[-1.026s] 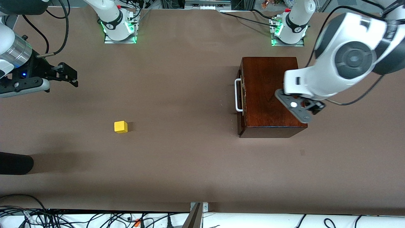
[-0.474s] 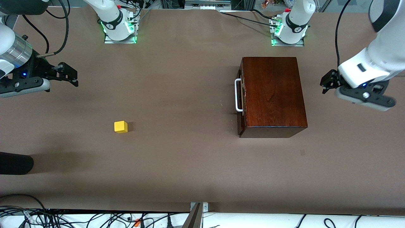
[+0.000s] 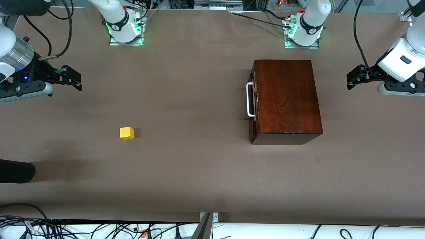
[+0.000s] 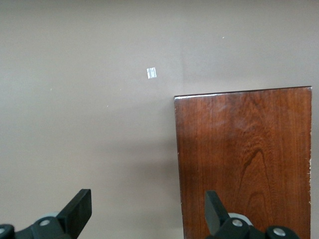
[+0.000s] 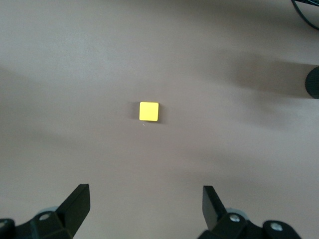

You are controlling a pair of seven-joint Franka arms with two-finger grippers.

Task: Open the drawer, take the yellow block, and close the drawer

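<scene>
The dark reddish-brown wooden box (image 3: 287, 99) stands toward the left arm's end of the table. Its drawer (image 3: 253, 99) is pushed in, and the white bar handle (image 3: 249, 100) faces the right arm's end. The yellow block (image 3: 126, 132) lies on the bare table toward the right arm's end, nearer the front camera than the box. My left gripper (image 3: 349, 81) hangs open and empty beside the box; the left wrist view shows that gripper (image 4: 148, 199) over the edge of the box top (image 4: 244, 159). My right gripper (image 3: 79, 81) waits open, and in its wrist view the gripper (image 5: 146, 191) is apart from the block (image 5: 149, 111).
A black rounded object (image 3: 16, 171) pokes in at the right arm's end, nearer the front camera than the block. A small pale mark (image 3: 317, 160) is on the table near the box. Cables (image 3: 99, 229) run along the front edge. Both arm bases stand at the back.
The left arm has swung off the top of the box and out toward its own end of the table, gripper still open. The right arm, block and box have not moved.
</scene>
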